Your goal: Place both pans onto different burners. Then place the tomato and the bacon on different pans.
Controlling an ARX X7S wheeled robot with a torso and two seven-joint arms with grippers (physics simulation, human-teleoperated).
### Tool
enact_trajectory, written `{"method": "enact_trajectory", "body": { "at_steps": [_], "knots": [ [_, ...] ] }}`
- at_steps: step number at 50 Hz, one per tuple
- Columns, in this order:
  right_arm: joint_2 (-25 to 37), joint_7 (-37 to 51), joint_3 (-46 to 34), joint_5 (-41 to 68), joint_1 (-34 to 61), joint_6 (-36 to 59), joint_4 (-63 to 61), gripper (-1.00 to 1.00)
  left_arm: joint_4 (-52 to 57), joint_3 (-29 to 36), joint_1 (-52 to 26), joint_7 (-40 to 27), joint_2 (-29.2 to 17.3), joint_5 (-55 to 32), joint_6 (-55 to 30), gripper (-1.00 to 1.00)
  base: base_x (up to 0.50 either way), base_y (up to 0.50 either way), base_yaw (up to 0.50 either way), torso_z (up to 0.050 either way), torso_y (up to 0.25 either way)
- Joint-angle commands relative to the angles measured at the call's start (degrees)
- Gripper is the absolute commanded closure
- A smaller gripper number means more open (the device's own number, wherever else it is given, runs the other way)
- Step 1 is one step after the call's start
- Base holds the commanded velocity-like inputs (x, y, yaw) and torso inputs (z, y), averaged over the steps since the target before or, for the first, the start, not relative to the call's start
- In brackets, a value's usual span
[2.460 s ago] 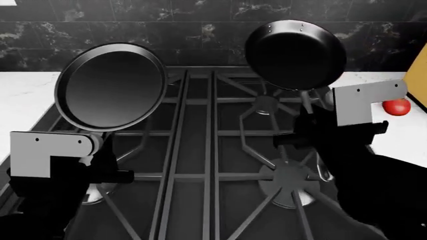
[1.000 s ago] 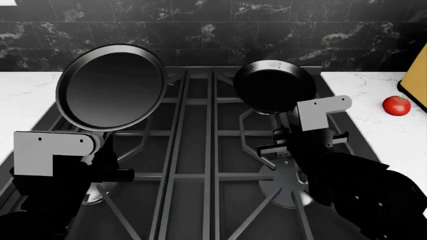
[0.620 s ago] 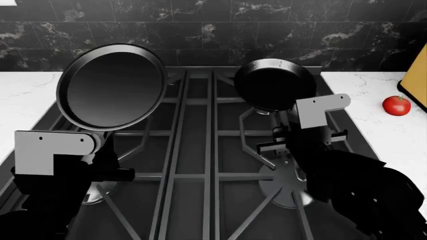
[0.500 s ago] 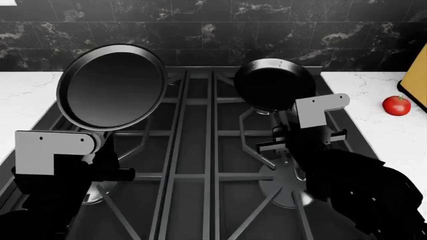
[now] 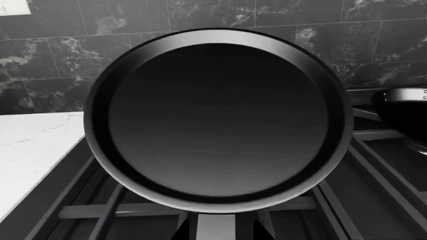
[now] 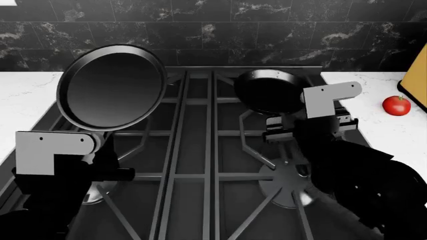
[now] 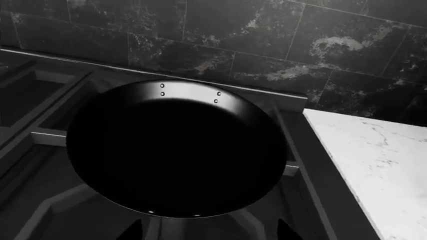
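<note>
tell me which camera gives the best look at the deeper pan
The right wrist view: the deeper pan fills the frame, showing its dark inside, raised sides and rivets, above the grates. The head view shows it smaller, partly hidden behind the right gripper. The left wrist view catches only an edge of it.

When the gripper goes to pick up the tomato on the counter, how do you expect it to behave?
The tomato is small, round and glossy, so it will probably roll if nudged and may slip between the fingers. It sits alone on the flat white counter with nothing visibly bracing it, so a sideways bump could send it away. It looks light; a gentle centred grasp seems wise.
</note>
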Motion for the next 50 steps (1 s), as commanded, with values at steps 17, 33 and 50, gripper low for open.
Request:
{"method": "enact_trajectory", "body": {
  "at_steps": [17, 33, 50],
  "knots": [
    [5.12, 6.37, 8.87, 9.6, -2.03, 1.19, -14.79, -1.0, -7.55, 2.38, -16.52, 0.27, 1.04, -0.17, -6.26, 1.0, 0.0, 0.0, 0.0, 0.001, 0.002],
    [5.98, 7.53, 10.05, 11.02, -3.82, 0.36, -18.42, -1.0, -19.57, 8.18, -26.74, 3.76, 3.19, 3.84, -9.86, 1.0, 0.0, 0.0, 0.0, 0.001, 0.003],
    [6.6, 6.95, 9.72, 10.37, -4.93, -0.58, -20.09, -1.0, -34.18, 13.52, -31.83, 8.78, 8.09, 10.11, -7.38, 1.0, 0.0, 0.0, 0.0, 0.001, 0.002]
  ]
}}
